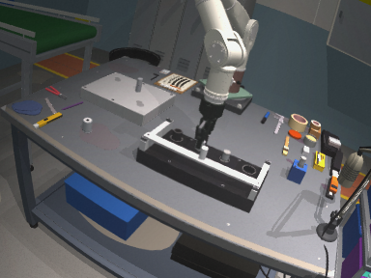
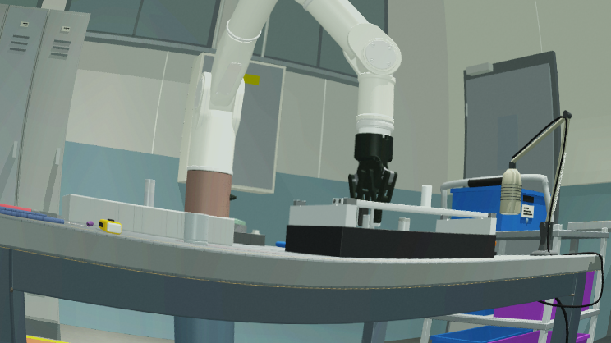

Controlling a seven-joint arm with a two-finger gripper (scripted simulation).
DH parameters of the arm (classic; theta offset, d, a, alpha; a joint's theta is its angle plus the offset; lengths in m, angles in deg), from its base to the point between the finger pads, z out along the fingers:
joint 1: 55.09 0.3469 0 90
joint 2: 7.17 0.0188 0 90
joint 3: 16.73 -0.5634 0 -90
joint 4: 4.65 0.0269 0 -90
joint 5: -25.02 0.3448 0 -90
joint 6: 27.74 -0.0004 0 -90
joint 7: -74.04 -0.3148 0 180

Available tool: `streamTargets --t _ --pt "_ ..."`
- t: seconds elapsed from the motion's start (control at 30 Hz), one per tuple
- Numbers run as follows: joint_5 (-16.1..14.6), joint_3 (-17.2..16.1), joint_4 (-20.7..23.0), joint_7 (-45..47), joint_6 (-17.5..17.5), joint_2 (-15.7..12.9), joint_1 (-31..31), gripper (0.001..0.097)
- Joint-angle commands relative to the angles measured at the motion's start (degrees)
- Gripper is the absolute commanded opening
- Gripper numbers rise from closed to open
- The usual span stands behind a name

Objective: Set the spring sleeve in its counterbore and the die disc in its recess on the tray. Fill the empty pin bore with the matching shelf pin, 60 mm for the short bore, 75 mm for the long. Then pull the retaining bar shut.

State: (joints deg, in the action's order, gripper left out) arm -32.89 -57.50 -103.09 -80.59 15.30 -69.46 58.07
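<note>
The grey shelf pin stands upright in a bore of the black tray, with a second pin standing to its right. My gripper is right above the first pin, open and holding nothing. The white retaining bar runs along the tray's front edge. A round recess at the tray's right end and a counterbore at its left end are empty. The grey spring sleeve stands on the table to the left. A third pin stands on the white shelf block.
The white shelf block lies behind and to the left of the tray. Tape rolls, a blue block and small tools lie on the right. A desk lamp stands at the right edge. Hand tools lie at the far left.
</note>
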Motion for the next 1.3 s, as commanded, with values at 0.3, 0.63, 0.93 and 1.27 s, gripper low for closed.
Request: streamTargets --t 0.3,0.63,0.93,1.27 --pt "1.9 -1.5 0.1 1.4 1.8 1.9 -0.7 0.0460" --pt "5.9 -4.3 0.8 4.4 5.7 5.5 -2.0 0.0460" --pt "8.1 -5.8 1.4 6.1 8.0 7.4 -2.7 0.0460" --pt "10.9 -7.7 2.7 8.3 11.1 10.0 -3.6 0.0460"
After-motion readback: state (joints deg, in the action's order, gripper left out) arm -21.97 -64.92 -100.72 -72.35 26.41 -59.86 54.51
